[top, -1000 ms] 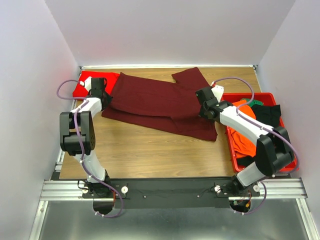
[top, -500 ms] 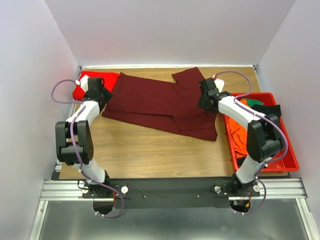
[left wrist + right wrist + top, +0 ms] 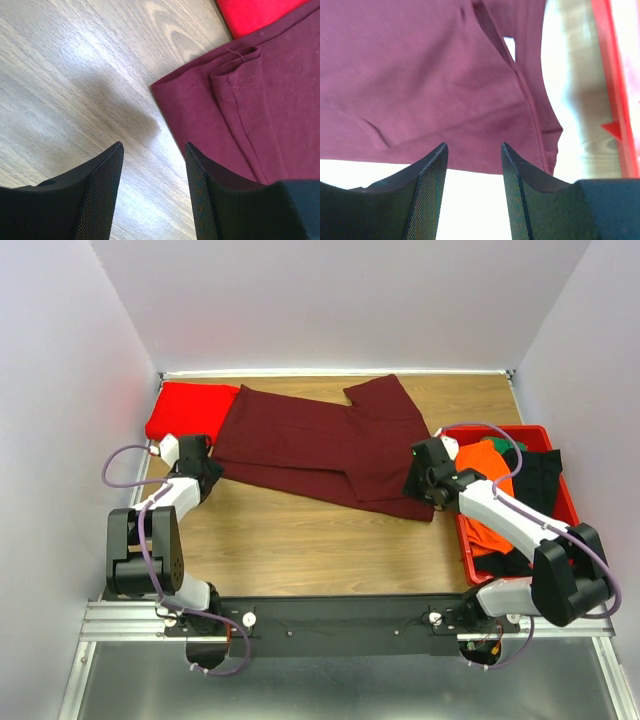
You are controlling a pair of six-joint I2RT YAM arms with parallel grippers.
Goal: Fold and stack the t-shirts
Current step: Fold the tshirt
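Maroon t-shirt (image 3: 320, 445) of soft, fine-knit cloth lies folded in long flat layers across the far half of the wood-grain table (image 3: 300, 540). Its stitched hem is doubled at the left corner. A bright red t-shirt (image 3: 190, 408) sits at the far left, its right edge covered by maroon cloth. The left tool (image 3: 154, 149) is low over bare wood beside that corner, fingers apart and empty. The right tool (image 3: 473, 146) is angled over the right hem, also apart. The table there is washed out by glare.

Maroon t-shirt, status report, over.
Left hand open, empty, by near-left corner of large dark maroon cloth t-shirt. Right hand open, empty, above its near-right hem. Nothing in the way.
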